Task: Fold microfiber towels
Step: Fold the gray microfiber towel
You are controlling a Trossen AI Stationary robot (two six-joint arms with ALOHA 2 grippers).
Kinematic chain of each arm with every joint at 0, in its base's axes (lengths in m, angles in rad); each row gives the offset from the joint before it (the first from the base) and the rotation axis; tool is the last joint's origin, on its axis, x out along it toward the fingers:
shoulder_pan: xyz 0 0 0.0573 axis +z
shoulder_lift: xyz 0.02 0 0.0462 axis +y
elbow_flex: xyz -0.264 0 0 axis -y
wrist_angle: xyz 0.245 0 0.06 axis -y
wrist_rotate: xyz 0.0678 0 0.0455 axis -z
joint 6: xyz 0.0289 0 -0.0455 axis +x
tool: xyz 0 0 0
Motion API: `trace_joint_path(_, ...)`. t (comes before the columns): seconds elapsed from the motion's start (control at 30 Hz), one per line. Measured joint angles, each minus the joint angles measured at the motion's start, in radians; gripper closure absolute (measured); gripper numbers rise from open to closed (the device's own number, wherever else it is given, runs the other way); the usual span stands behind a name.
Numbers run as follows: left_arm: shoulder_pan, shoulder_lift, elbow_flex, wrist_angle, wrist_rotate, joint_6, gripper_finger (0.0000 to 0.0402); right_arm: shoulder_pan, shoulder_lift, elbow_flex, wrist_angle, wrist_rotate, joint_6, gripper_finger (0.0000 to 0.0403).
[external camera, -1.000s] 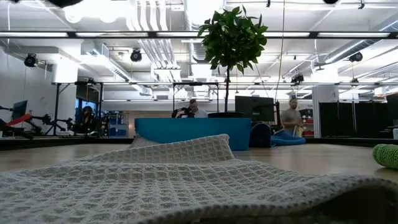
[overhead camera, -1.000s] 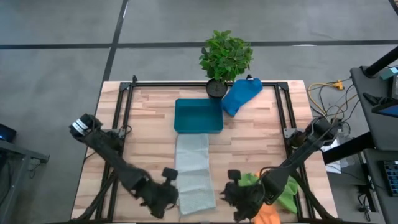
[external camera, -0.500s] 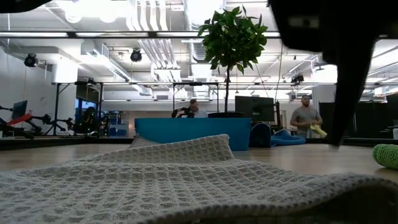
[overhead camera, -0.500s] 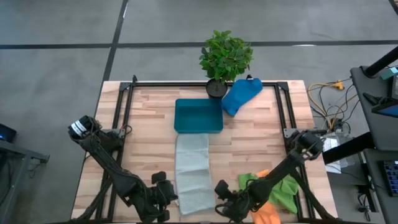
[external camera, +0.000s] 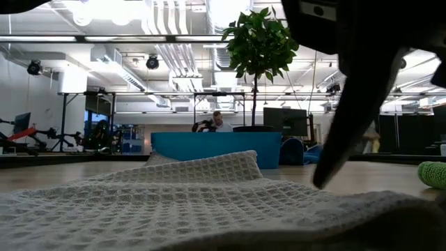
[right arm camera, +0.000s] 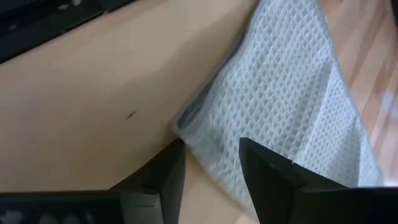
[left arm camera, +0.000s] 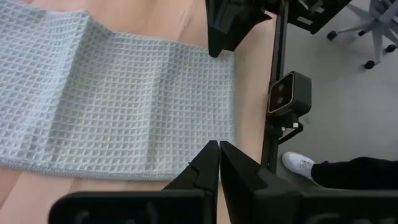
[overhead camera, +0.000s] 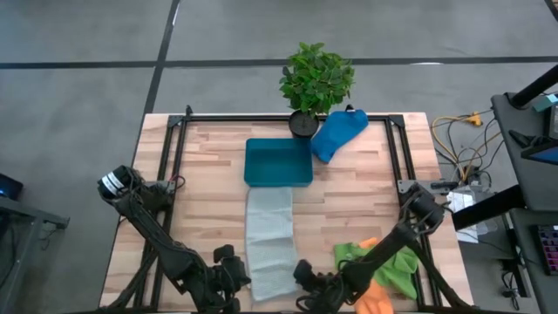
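- High view: both arms reach down to the tabletop's (overhead camera: 209, 192) near edge. The left gripper (overhead camera: 228, 277) sits beside the left near corner of the grey-white towel (overhead camera: 270, 235), the right gripper (overhead camera: 307, 281) beside its right near corner. The towel lies as a long strip running from the blue tray (overhead camera: 278, 162) to the near edge. The lime green towel (overhead camera: 394, 266) and orange towel (overhead camera: 375, 301) are heaped under the right arm; the bright blue towel (overhead camera: 338, 133) lies by the potted plant (overhead camera: 316, 83) at the far edge.
- Low view: a dark finger (external camera: 352, 118) of the right gripper comes down just above the grey-white towel's edge.
- Left wrist view: the left gripper's fingers (left arm camera: 205, 171) are pressed together, holding nothing, just off the towel's edge.
- Right wrist view: the right gripper's fingers (right arm camera: 264, 171) are spread, straddling the towel's corner (right arm camera: 186, 127) without pinching it.
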State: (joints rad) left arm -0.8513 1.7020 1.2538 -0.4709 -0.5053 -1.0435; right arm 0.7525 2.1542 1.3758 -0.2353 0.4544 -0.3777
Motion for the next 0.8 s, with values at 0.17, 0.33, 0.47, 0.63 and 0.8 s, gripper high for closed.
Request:
trace_joint_path(0.17,-0.001,0.000,-0.008,0.002,0.022,0.020,0.0402,0.000,0.012,0.001,0.023,-0.004,-0.030,0.0284)
trace_joint_path(0.33,-0.001,0.025,-0.023,0.036,0.151,0.189,0.0394,0.000,0.013,0.010,0.014,-0.018,-0.017,0.0333)
trace_joint_path(0.47,-0.006,0.078,-0.024,0.128,0.195,0.350,0.0354,-0.017,0.015,0.034,0.010,-0.071,0.048,0.0377)
trace_joint_path(0.63,-0.007,0.128,-0.022,0.157,0.201,0.401,0.0282,-0.054,0.010,0.076,0.008,-0.197,0.219,0.0393)
trace_joint_path(0.8,-0.006,0.134,-0.022,0.160,0.201,0.404,0.0225,-0.099,0.008,0.099,0.009,-0.405,0.378,0.0394)
